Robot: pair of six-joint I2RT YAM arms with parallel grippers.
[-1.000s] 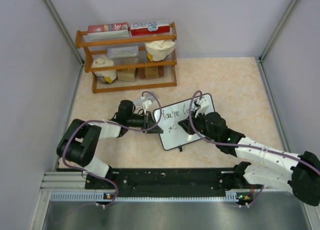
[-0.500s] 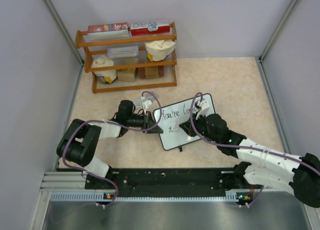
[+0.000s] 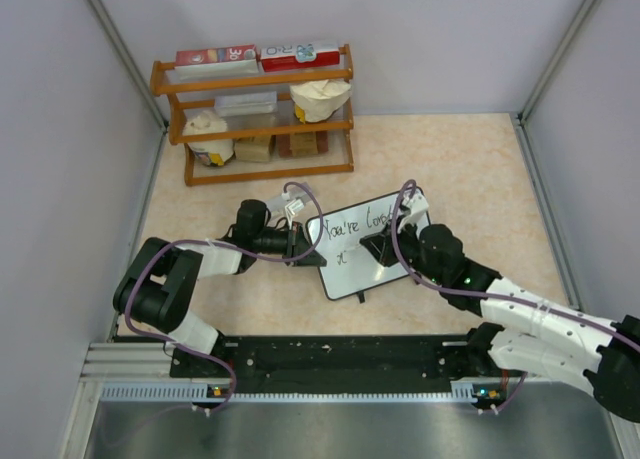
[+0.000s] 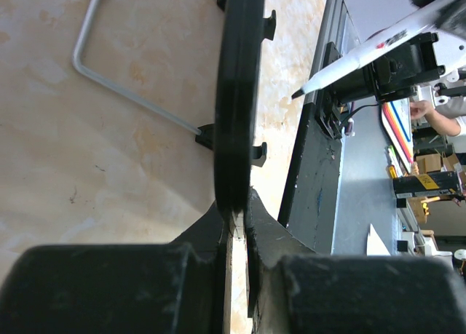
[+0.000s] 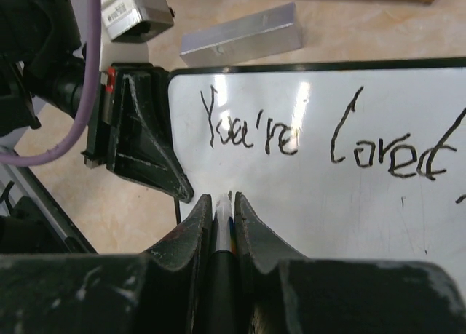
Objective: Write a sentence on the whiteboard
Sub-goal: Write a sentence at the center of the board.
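The whiteboard (image 3: 362, 275) stands tilted on the table, and my left gripper (image 3: 313, 251) is shut on its left edge. From the left wrist it shows edge-on as a black frame (image 4: 237, 94) pinched in that gripper (image 4: 239, 210). The sentence (image 5: 320, 134) reads "You're loved" in black on the top line (image 3: 362, 224), with a small mark (image 3: 343, 253) below it. My right gripper (image 3: 385, 247) is shut on a white marker (image 5: 222, 212). The marker (image 4: 364, 54) has its tip a short way off the board face (image 5: 349, 210). The left fingers (image 5: 149, 145) clamp the board's left edge.
A wooden shelf (image 3: 255, 114) with boxes and bags stands at the back left. A silver bar (image 5: 240, 34) lies on the table just beyond the board. The board's wire stand leg (image 4: 109, 79) rests on the beige tabletop. Grey walls close both sides.
My right gripper with the marker has risen a little over the board, uncovering more of "loved". The left gripper and the board have not moved.
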